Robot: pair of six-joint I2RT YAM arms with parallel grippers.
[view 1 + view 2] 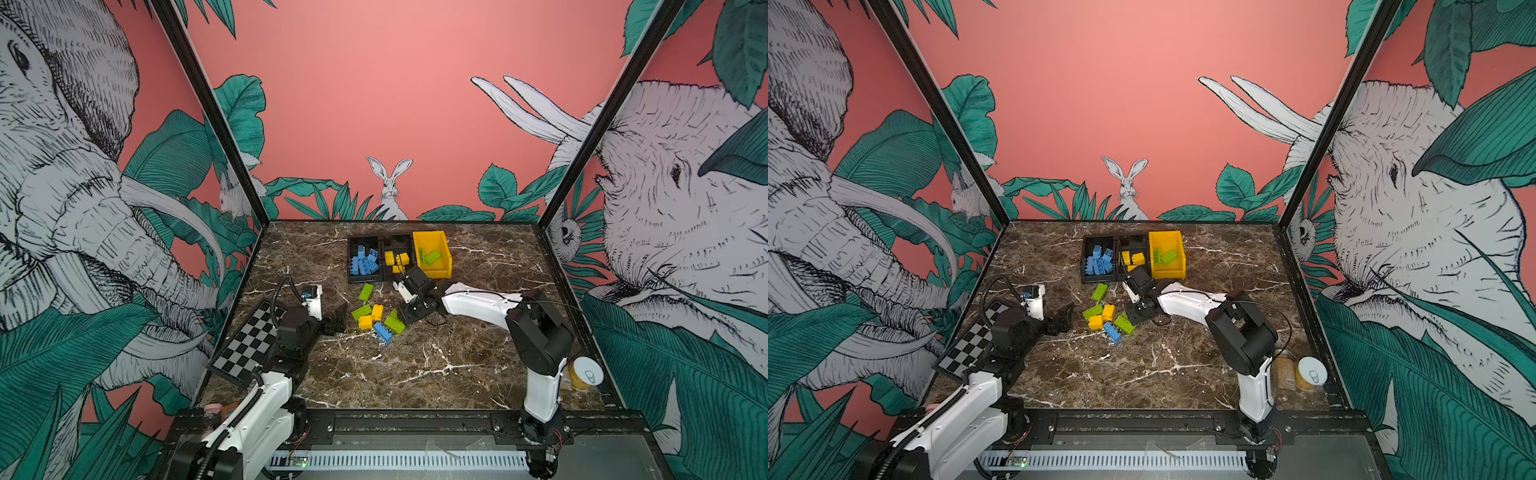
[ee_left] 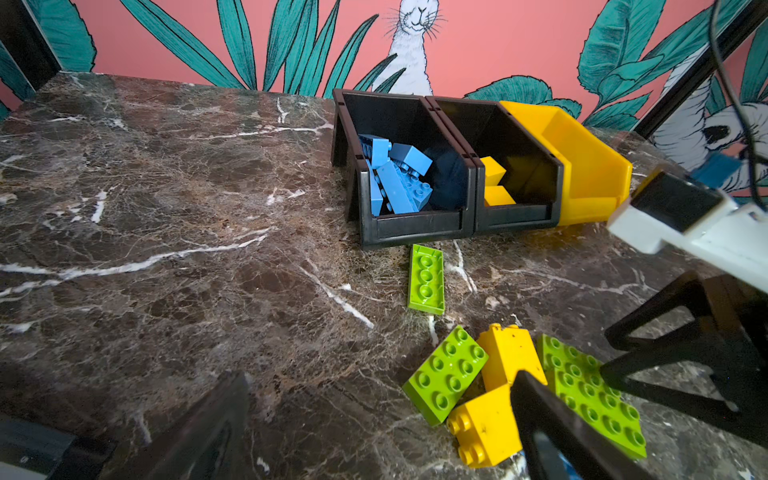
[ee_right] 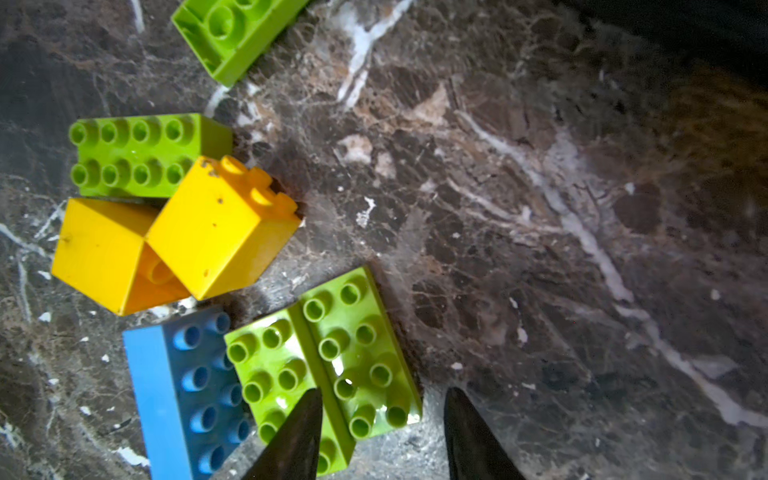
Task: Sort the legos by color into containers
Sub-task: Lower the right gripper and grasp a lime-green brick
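Note:
Loose legos lie mid-table in both top views: a long green one [image 1: 366, 292], green [image 1: 361, 311], two yellow [image 1: 377, 311], blue [image 1: 382, 332] and a green pair [image 3: 332, 357]. My right gripper [image 3: 384, 436] points down over that pair at the pile's right side, half open, its fingers [image 3: 299, 432] straddling the right green brick without touching it. The left gripper [image 2: 374, 432] is wide open left of the pile, with a yellow brick [image 2: 486, 428] by one finger. At the back stand a black bin [image 1: 363, 238] of blue bricks, a black bin [image 1: 397, 237] of yellow ones and a yellow bin [image 1: 432, 239] holding green.
A checkerboard [image 1: 249, 340] leans at the left edge beside the left arm. A yellow can [image 1: 586, 374] and a jar [image 1: 1284, 370] stand at the front right corner by the right arm's base. Walls close the table on three sides.

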